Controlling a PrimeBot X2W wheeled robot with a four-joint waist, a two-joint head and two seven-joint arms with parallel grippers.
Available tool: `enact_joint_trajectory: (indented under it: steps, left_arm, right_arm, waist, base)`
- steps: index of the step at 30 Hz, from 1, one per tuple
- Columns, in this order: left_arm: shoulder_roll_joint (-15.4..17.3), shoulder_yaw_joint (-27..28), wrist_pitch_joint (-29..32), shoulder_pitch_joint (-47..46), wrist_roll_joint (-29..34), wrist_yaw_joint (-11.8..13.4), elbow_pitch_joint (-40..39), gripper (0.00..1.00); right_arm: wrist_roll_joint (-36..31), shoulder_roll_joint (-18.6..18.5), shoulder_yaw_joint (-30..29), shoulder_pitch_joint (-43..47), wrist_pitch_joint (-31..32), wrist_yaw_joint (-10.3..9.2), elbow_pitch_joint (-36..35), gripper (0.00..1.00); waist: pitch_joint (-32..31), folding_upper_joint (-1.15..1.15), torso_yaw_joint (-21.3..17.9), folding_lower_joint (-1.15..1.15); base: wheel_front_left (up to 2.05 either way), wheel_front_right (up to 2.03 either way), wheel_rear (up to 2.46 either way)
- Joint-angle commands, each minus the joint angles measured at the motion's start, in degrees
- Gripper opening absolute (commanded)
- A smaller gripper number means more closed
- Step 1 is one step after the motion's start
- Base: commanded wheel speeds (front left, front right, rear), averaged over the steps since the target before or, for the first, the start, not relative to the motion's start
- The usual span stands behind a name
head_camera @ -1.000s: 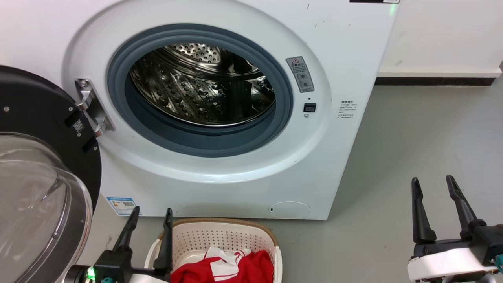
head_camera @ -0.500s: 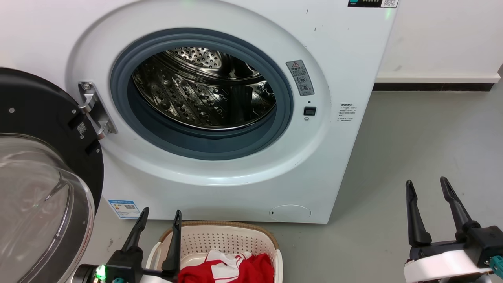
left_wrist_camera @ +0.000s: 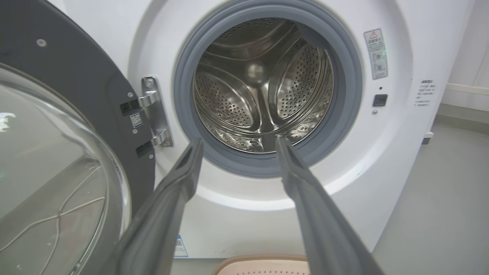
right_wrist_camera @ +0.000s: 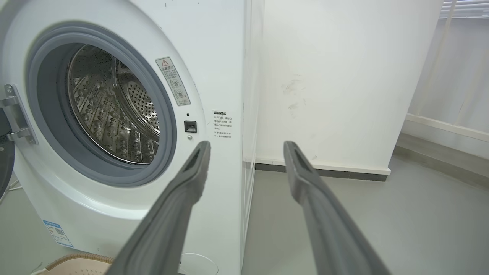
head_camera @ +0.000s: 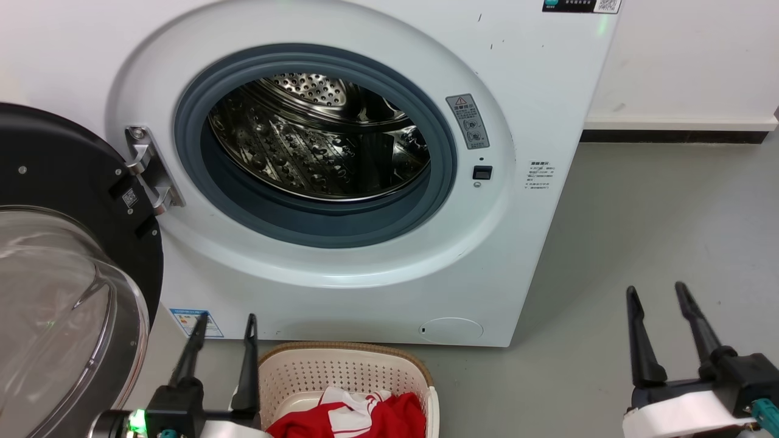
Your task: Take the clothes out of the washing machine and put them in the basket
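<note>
Much of the basket (head_camera: 341,370) and clothes (head_camera: 392,418) beyond the bottom edge.

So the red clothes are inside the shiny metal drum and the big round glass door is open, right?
No. The head view shows the red and white fabric clothes lying in the cream perforated plastic basket on the floor, not in the shiny steel drum. The black-framed round glass door is open.

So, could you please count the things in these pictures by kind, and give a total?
Washing machine: 1
Basket: 1
Heap of red clothes: 1 (how many garments, I cannot tell)
Grippers: 2, the left gripper and the right gripper
Total: 5
</note>
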Motion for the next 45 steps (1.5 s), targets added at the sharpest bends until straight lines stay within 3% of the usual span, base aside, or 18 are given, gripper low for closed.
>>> enact_joint_trajectory:
  steps: [1, 5, 21, 45]
  left_arm:
    - [-0.01, 0.02, -0.01, 0.01, -0.04, 0.0, 0.2, 0.0]
    - [-0.06, 0.11, 0.46, 0.42, -0.79, -0.04, 2.35, 0.0]
    - [-0.07, 1.5, 5.21, -2.49, -21.19, -1.15, 4.81, 0.0]
    - [-0.08, 3.0, 10.44, -5.72, -43.92, -2.44, 7.56, 0.0]
  right_arm:
    - [0.04, 0.02, 0.01, 0.01, 0.0, 0.01, 0.21, 0.0]
    - [0.83, 0.15, -0.04, 0.66, 0.42, 0.01, 2.21, 0.0]
    - [21.1, 0.11, -0.6, -1.72, 5.14, 0.0, 4.5, 0.0]
    - [43.6, 0.05, -1.22, -4.34, 10.41, -0.01, 7.12, 0.0]
  waist:
    - [0.0, 0.0, 0.0, 0.0]
    - [0.01, 0.0, 0.0, 0.0]
    - [0.15, 0.0, -0.13, 0.0]
    - [0.35, 0.0, -0.32, 0.0]
  base:
    - [0.0, 0.0, 0.0]
    - [0.0, 0.0, 0.0]
    - [0.0, 0.0, 0.0]
    - [0.0, 0.0, 0.0]
